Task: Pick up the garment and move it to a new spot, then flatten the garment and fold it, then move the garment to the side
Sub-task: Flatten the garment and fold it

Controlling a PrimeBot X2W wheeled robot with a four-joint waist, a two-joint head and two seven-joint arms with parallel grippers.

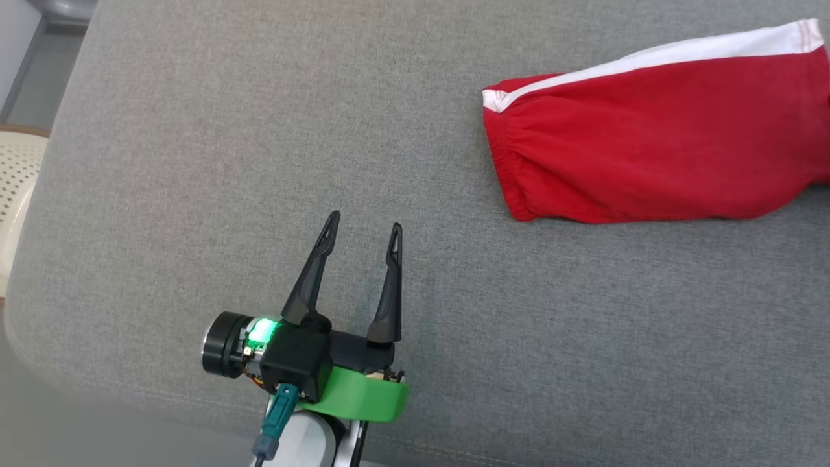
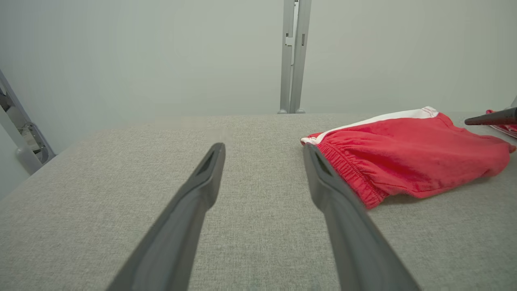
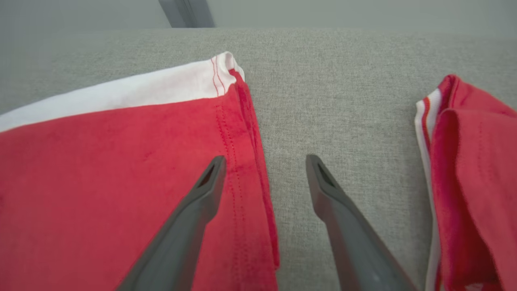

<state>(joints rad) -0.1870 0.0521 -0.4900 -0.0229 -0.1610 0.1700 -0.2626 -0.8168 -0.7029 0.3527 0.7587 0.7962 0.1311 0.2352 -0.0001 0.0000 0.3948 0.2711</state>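
Note:
The garment [image 1: 655,146] is a pair of red shorts with a white side stripe, lying on the grey fabric surface [image 1: 194,162] at the upper right of the head view. Its elastic waistband points left. My left gripper [image 1: 364,224] hovers open and empty over bare fabric, well to the garment's lower left. Through the left wrist camera, the garment [image 2: 404,157] lies just right of the open left gripper [image 2: 263,149]. My right gripper [image 3: 265,159] is open over the hem edge of the garment [image 3: 101,182], its left finger above red cloth and its right finger above grey fabric.
A second red cloth [image 3: 472,169] with a white-and-red striped edge lies right of my right gripper. A cream perforated chair [image 1: 16,175] stands past the surface's left edge. A metal post [image 2: 294,56] rises behind the surface. The front seam [image 1: 454,447] runs near my left arm.

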